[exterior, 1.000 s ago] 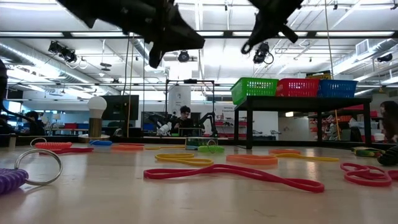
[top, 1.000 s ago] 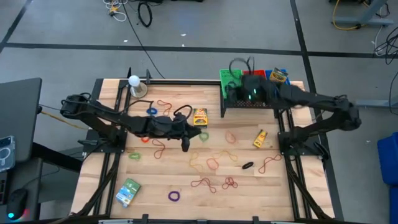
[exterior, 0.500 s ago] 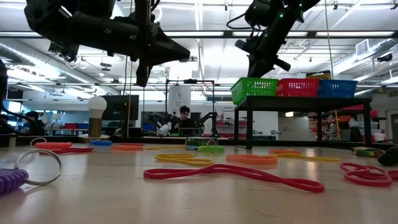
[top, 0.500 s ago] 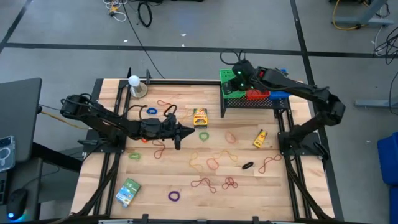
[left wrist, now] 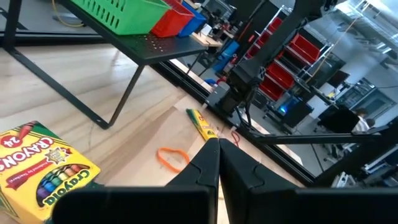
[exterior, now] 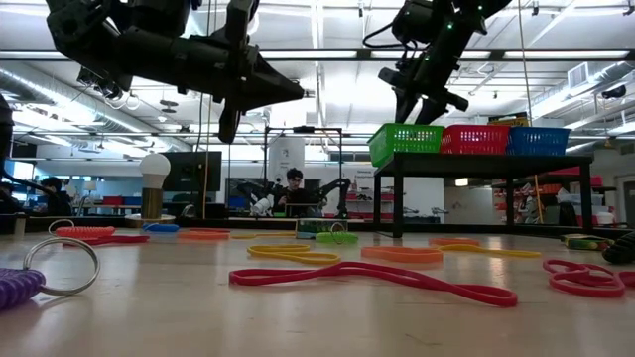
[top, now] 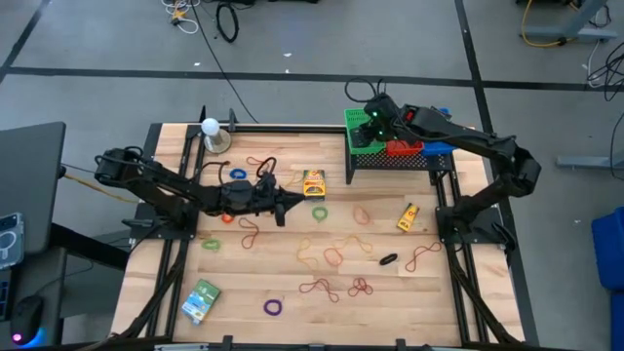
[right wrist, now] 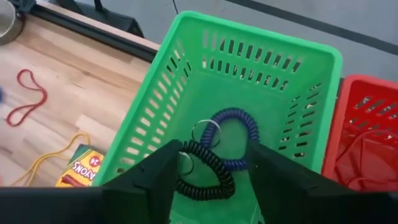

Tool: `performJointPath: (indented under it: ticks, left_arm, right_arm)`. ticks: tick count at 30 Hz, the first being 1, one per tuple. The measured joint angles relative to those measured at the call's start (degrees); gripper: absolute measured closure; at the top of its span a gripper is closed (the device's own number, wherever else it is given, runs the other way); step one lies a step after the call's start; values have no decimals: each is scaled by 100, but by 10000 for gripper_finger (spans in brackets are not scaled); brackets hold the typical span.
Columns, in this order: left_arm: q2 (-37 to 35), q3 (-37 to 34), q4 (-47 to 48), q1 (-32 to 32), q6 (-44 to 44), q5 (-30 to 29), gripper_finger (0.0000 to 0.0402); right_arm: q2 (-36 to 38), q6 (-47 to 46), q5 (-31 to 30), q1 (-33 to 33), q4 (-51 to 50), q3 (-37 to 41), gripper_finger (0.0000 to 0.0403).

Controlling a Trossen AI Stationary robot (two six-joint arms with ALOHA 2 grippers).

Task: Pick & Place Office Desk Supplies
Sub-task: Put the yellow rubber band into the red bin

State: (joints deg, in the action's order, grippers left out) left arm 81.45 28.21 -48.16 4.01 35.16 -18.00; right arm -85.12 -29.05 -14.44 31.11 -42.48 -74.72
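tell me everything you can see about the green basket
The green basket is a rectangular bin that looks like plastic, with slotted walls and a solid rim. It sits upright at one end of a black rack, touching a red basket. Inside lie a black coiled cord and a blue coiled cord, each with a metal ring. The right gripper, open, hangs above it.

Both dark arms raised above the surface, one pincer closed and one spread.

The left arm reaches inward, stretched nearly level, its dark two-finger left pincer (top: 292, 203) with fingertips pressed together and nothing between them. The right arm extends toward the far side, elbow bent, its dark two-finger right pincer (right wrist: 208, 180) pointing downward, fingers spread wide apart.
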Motion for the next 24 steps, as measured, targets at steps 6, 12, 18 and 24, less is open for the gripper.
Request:
performJointPath:
  ticks: [6, 12, 18, 24]
  left_arm:
    - [0, 0, -3, 4, 174, 0, 391]
    - [0, 7, -3, -23, 123, 314, 389]
    - [0, 121, 6, -77, 83, 384, 389]
    - [2, 166, 131, -107, -321, 411, 392]
  right_arm:
    - [349, 464, 88, -58, -163, -148, 214]
    - [956, 751, -62, -545, -195, -210, 285]
    - [1298, 1048, -825, -1445, -182, -210, 376]
    - [1289, 953, -1168, -2314, 189, 11, 384]
